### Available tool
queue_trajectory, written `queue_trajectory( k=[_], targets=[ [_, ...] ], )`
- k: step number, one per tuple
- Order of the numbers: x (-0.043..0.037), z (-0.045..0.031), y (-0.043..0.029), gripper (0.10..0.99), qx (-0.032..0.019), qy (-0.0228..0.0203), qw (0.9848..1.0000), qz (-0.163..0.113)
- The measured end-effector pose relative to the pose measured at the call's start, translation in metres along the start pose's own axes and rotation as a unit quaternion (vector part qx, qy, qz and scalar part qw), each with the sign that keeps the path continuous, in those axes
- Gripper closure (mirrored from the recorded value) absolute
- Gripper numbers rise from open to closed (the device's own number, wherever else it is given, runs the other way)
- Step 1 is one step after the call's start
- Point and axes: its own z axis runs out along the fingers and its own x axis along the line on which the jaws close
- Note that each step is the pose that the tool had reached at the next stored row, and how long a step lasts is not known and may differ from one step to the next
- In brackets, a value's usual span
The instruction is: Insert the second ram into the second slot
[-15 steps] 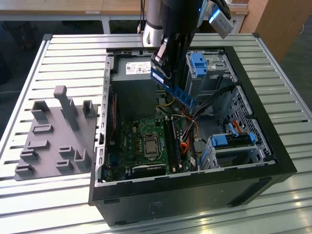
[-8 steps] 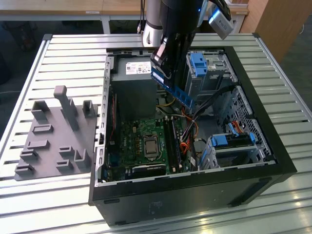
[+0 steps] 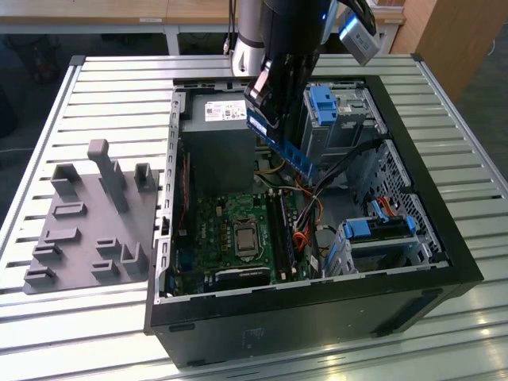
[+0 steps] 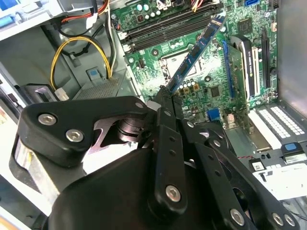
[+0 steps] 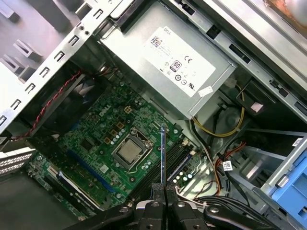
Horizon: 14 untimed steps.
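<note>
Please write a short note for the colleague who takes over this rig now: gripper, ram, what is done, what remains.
Gripper: shut on the second ram, holding it by one end.
Ram: in the air, tilted, above the motherboard inside the open computer case, clear of the memory slots.
Done: the ram is gripped and over the case.
Left: it is not yet in any slot.

In the first wrist view, a white rectangular printed sticker (image 5: 184, 60) is being carried on the grey metal power-supply box (image 5: 129, 48); its fine lines are too small to be read. A small white printed tag (image 5: 226, 165) is being borne by a cable near that box.
</note>
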Motion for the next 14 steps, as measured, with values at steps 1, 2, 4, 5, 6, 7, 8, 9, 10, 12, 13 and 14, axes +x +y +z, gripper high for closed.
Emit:
queue_trajectory(
  k=[1,2,4,5,6,7,8,9,10,12,13,14],
  targets=[
    [0.0,0.0,0.0,0.957,0.0,-0.0001,1.0,0.002],
    [0.0,0.0,0.0,0.957,0.0,-0.0001,1.0,0.004],
    [0.0,0.0,0.0,0.957,0.0,-0.0002,1.0,0.007],
    [0.0,0.0,0.0,0.957,0.0001,-0.0003,1.0,0.009],
    [0.0,0.0,0.0,0.957,0.0,-0.0004,0.9999,0.011],
    [0.0,0.0,0.0,0.957,0.0001,-0.0004,0.9999,0.012],
    [0.0,0.0,0.0,0.957,0.0001,-0.0005,0.9999,0.014],
    [0.0,0.0,0.0,0.957,0.0001,-0.0005,0.9999,0.016],
    [0.0,0.0,0.0,0.957,0.0001,-0.0006,0.9998,0.018],
    [0.0,0.0,0.0,0.957,0.0001,-0.0007,0.9997,0.023],
    [0.0,0.0,0.0,0.957,0.0001,-0.0008,0.9997,0.025],
    [0.0,0.0,0.0,0.957,0.0001,-0.0009,0.9997,0.026]
  ],
)
